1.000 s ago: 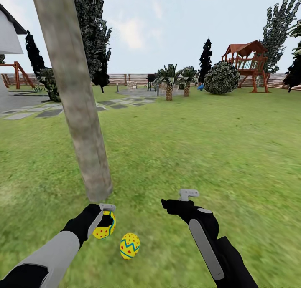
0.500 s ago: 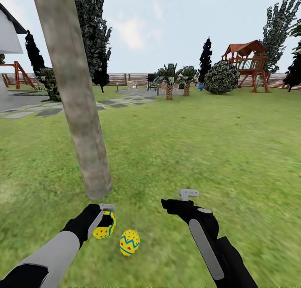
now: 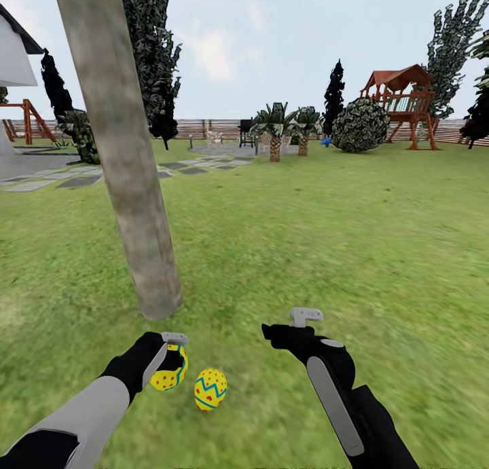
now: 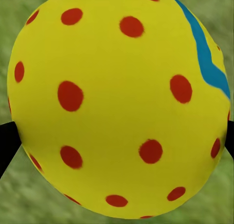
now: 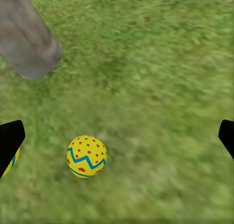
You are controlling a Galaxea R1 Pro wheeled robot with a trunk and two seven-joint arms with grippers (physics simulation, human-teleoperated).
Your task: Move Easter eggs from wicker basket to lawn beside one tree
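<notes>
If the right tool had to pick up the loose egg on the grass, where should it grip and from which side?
Probably across the egg at its widest middle, near the zigzag band, coming down from above. It lies free on the lawn, apart from the trunk and the left tool.

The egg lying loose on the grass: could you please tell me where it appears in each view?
Head view: the loose egg lies low and left of centre, beside the left gripper.
Left wrist view: not there; that is the held egg.
Right wrist view: lower left.
Shared landmark: the tree trunk, also at.
</notes>
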